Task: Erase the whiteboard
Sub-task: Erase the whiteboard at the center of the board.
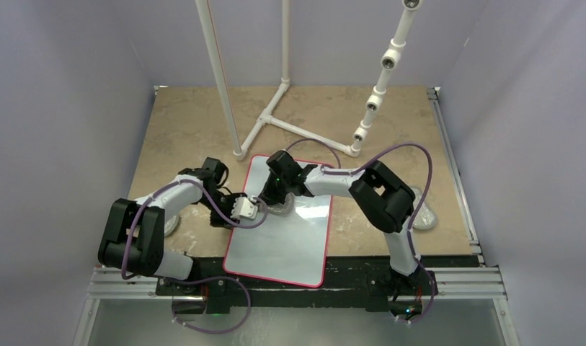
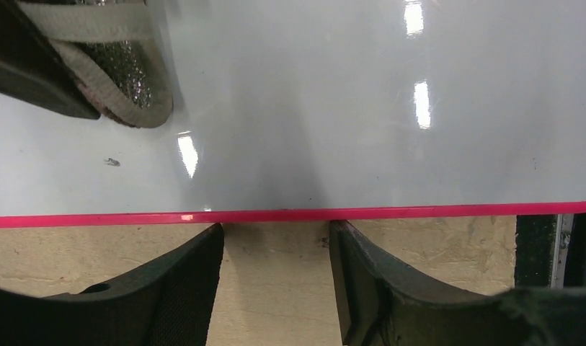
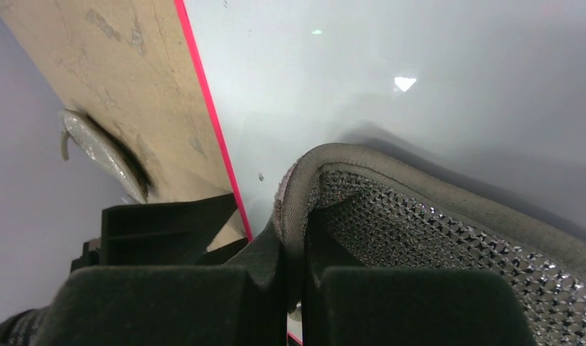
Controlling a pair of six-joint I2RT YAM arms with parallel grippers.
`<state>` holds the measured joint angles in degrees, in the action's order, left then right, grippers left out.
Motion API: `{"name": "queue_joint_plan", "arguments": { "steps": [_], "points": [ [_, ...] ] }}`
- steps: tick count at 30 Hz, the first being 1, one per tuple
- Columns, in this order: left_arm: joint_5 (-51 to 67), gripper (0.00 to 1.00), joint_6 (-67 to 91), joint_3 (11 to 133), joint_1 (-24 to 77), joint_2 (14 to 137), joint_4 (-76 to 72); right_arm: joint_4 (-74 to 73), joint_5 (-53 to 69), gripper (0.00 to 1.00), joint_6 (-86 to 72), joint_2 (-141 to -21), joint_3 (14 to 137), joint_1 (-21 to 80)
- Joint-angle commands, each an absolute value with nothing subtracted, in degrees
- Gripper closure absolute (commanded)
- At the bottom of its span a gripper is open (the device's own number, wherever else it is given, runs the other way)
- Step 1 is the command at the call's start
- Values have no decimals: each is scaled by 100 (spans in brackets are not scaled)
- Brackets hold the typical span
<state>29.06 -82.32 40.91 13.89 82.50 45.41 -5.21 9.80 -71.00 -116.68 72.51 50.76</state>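
The whiteboard point(image 1: 282, 241) lies flat in the middle of the table, glossy white with a thin red border. In the left wrist view the whiteboard point(image 2: 311, 108) carries one tiny black mark point(image 2: 112, 161). My right gripper point(image 1: 275, 196) is over the board's upper left part, shut on a silver-grey mesh pad point(image 1: 282, 209) that rests on the surface. The right wrist view shows the right gripper point(image 3: 295, 238) pinching the pad's hem point(image 3: 434, 223) over the whiteboard point(image 3: 419, 72). My left gripper point(image 1: 248, 209) sits at the board's left edge. Seen from the left wrist, the left gripper point(image 2: 275, 225) is open and empty, its fingertips against the red border.
A white pipe frame point(image 1: 275, 119) stands on the table behind the board. A second silver pad point(image 1: 424, 216) lies right of the board, and another point(image 1: 171, 225) lies left of it by the left arm. A black rail point(image 1: 347, 277) runs along the near edge.
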Motion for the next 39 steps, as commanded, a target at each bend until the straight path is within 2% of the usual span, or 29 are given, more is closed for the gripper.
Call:
{"name": "queue_joint_plan", "arguments": {
  "steps": [1, 6, 9, 14, 21, 28, 39],
  "points": [
    [2705, 46, -8307, 3790, 1571, 8483, 4185, -713, 588, 100, -7206, -12030, 7784, 5165],
    [2709, 47, -8310, 3840, 1601, 8331, 4278, -1313, 700, 100, -6990, -13007, 9069, 5255],
    [2614, 48, -8281, 3874, 1600, 8292, 4345, -1653, 772, 100, -6947, -13272, 9312, 5240],
    [2716, 49, -8194, 4259, 1276, 8098, 4594, -1055, 760, 100, -7073, -12698, 8168, 5029],
    [3569, 46, -8083, 5212, 1217, 7924, 5490, -764, 697, 100, -7060, -12809, 8030, 5043],
    [3235, 46, -7972, 4470, 1988, 7977, 5038, -706, 683, 100, -7114, -12772, 7931, 5045],
    [2590, 48, -7979, 3742, 2185, 8271, 4217, -771, 908, 100, -6717, -12639, 7970, 5087]
  ]
}}
